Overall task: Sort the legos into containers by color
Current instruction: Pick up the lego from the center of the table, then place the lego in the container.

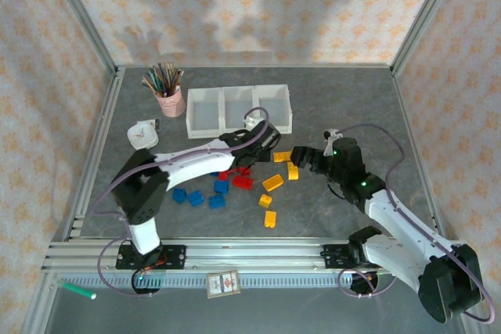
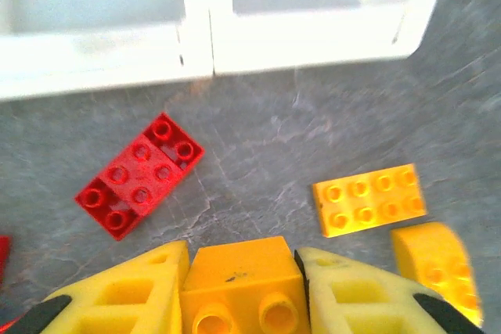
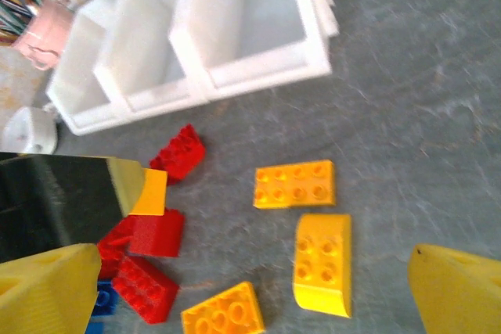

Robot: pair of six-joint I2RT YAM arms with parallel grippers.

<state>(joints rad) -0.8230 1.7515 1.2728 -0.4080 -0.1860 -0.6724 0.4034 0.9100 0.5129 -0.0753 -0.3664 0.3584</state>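
My left gripper (image 2: 243, 251) is shut on a yellow-orange brick (image 2: 244, 281) and holds it just above the table, in front of the white bins (image 2: 297, 37). A red brick (image 2: 139, 174), a flat yellow brick (image 2: 368, 198) and a yellow wedge (image 2: 434, 265) lie below it. In the top view the left gripper (image 1: 262, 137) is just in front of the row of three bins (image 1: 239, 109). My right gripper (image 3: 257, 271) hangs open over yellow bricks (image 3: 295, 184) (image 3: 322, 265) (image 3: 223, 315). Red bricks (image 3: 156, 232) lie to their left.
Blue bricks (image 1: 196, 198) lie left of the pile and two more yellow ones (image 1: 270, 219) lie nearer the front. A pink cup of pencils (image 1: 169, 99) and a white round object (image 1: 142, 134) stand left of the bins. Metal rails frame the table.
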